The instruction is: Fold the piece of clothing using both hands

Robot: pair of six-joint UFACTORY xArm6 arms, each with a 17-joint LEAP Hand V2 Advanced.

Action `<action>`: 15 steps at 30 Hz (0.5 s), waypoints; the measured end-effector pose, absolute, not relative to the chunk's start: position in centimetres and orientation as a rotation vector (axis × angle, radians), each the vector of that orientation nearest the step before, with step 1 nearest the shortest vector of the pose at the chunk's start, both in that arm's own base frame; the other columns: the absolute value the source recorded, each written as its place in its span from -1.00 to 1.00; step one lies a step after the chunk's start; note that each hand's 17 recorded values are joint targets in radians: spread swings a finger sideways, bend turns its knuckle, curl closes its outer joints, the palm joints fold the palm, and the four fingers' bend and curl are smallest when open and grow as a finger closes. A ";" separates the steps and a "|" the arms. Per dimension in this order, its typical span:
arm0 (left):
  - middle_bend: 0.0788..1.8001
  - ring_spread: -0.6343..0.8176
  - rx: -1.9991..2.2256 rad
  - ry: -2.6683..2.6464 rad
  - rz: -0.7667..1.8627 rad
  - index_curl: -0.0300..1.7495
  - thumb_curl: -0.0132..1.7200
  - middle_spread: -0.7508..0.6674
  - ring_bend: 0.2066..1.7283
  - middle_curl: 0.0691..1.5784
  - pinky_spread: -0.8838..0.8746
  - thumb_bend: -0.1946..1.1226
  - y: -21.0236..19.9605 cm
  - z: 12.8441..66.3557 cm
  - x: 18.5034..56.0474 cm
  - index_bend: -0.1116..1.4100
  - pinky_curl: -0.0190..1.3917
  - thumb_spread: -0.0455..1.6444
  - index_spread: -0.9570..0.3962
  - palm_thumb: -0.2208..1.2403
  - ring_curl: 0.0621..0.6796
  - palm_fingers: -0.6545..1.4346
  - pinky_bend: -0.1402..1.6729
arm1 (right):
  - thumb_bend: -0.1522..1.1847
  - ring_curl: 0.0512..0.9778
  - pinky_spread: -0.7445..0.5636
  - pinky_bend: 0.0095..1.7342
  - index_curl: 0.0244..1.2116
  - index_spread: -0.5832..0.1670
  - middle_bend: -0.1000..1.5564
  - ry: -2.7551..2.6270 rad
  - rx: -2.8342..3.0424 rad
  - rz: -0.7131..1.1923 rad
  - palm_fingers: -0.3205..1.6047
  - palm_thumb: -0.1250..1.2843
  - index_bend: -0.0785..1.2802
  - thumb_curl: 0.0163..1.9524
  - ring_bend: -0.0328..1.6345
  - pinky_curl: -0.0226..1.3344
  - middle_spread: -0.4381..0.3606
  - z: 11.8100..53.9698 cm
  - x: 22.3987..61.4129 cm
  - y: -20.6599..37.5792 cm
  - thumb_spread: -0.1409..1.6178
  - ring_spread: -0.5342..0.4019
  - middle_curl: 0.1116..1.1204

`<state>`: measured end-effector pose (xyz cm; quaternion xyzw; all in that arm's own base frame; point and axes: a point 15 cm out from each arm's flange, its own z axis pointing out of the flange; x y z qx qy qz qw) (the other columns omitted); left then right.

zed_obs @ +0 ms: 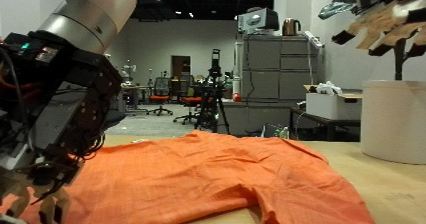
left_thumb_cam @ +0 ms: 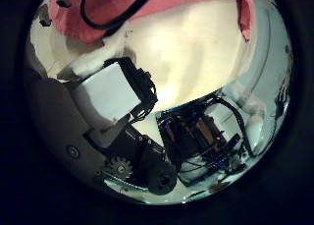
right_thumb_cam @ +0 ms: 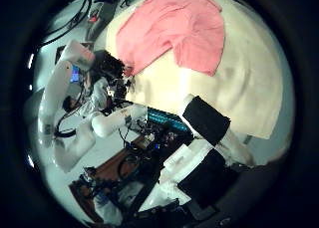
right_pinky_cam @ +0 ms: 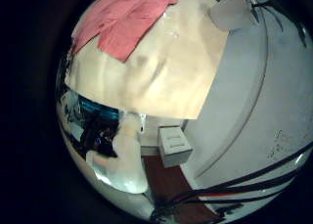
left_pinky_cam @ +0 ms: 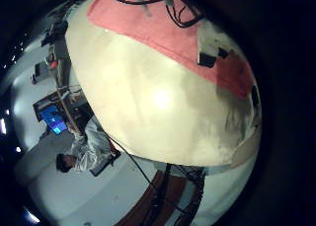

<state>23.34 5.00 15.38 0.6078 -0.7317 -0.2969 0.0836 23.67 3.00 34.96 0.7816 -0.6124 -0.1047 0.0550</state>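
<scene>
My hand [zed_obs: 384, 24] hangs high with fingers relaxed above the orange garment [zed_obs: 200, 179] spread on the table [zed_obs: 393, 189].

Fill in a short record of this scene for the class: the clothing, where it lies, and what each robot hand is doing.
clothing: one orange garment, spread out and wrinkled
surface: pale table, with the garment lying flat on it
left robot hand: low at the garment's edge; its grip cannot be made out
right robot hand: raised high above the table, fingers relaxed, holding nothing
contact: the right robot hand is clear of the cloth
task state: no neat fold visible yet
</scene>
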 end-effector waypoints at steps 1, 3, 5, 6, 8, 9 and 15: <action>-0.40 -0.72 1.807 -2.177 -0.895 -0.48 -0.57 -0.60 -0.39 -0.42 -0.77 -0.74 5.0 15.4 23.3 -0.61 -0.39 0.12 -0.07 0.09 -0.32 0.43 0.10 | -0.79 -0.64 0.73 -0.69 -0.57 -0.28 -0.58 -1.860 2.373 -0.318 -0.36 0.07 -0.63 -0.71 -0.46 -0.54 0.31 35.0 23.7 3.0 0.64 0.55 -0.52; -0.53 -0.68 1.804 -2.173 -0.898 -0.48 -0.57 -0.53 -0.34 -0.42 -0.77 -0.75 5.0 15.3 23.3 -0.65 -0.36 0.12 -0.02 0.10 -0.24 0.27 0.14 | -0.79 -0.64 0.73 -0.68 -0.57 -0.28 -0.58 -1.859 2.372 -0.319 -0.35 0.07 -0.64 -0.71 -0.47 -0.54 0.32 35.0 23.6 3.0 0.64 0.55 -0.52; -0.64 -0.61 1.804 -2.179 -0.888 -0.50 -0.57 -0.45 -0.31 -0.45 -0.75 -0.75 4.9 15.3 23.4 -0.66 -0.34 0.12 0.06 0.10 -0.21 0.14 0.17 | -0.79 -0.65 0.73 -0.68 -0.56 -0.28 -0.59 -1.858 2.371 -0.321 -0.36 0.07 -0.64 -0.71 -0.47 -0.54 0.31 35.0 23.5 3.0 0.64 0.54 -0.52; -0.68 -0.59 1.807 -2.183 -0.882 -0.50 -0.58 -0.41 -0.31 -0.47 -0.75 -0.75 4.8 15.4 23.4 -0.67 -0.34 0.12 0.09 0.09 -0.22 0.09 0.18 | -0.79 -0.64 0.73 -0.68 -0.56 -0.28 -0.59 -1.859 2.373 -0.318 -0.36 0.07 -0.64 -0.71 -0.47 -0.54 0.31 35.1 23.5 3.0 0.64 0.54 -0.52; -0.77 -0.51 1.808 -2.189 -0.879 -0.52 -0.58 -0.29 -0.29 -0.50 -0.70 -0.76 4.8 15.5 23.3 -0.67 -0.33 0.13 0.17 0.07 -0.20 0.00 0.17 | -0.79 -0.65 0.73 -0.68 -0.56 -0.28 -0.59 -1.860 2.374 -0.316 -0.36 0.07 -0.64 -0.71 -0.47 -0.54 0.31 35.1 23.5 3.0 0.64 0.54 -0.52; -0.80 -0.46 1.809 -2.192 -0.876 -0.53 -0.58 -0.22 -0.29 -0.52 -0.68 -0.76 4.8 15.6 23.3 -0.67 -0.34 0.13 0.22 0.05 -0.21 -0.02 0.17 | -0.79 -0.65 0.73 -0.68 -0.56 -0.28 -0.60 -1.860 2.375 -0.315 -0.36 0.07 -0.64 -0.71 -0.48 -0.54 0.28 35.1 23.4 3.0 0.64 0.54 -0.53; -0.87 -0.24 1.824 -2.214 -0.853 -0.57 -0.59 0.01 -0.28 -0.56 -0.49 -0.75 4.6 15.9 22.7 -0.67 -0.37 0.13 0.38 0.02 -0.23 -0.18 0.10 | -0.79 -0.65 0.73 -0.68 -0.56 -0.28 -0.60 -1.860 2.374 -0.316 -0.35 0.07 -0.64 -0.71 -0.48 -0.54 0.20 35.1 23.4 3.0 0.65 0.54 -0.53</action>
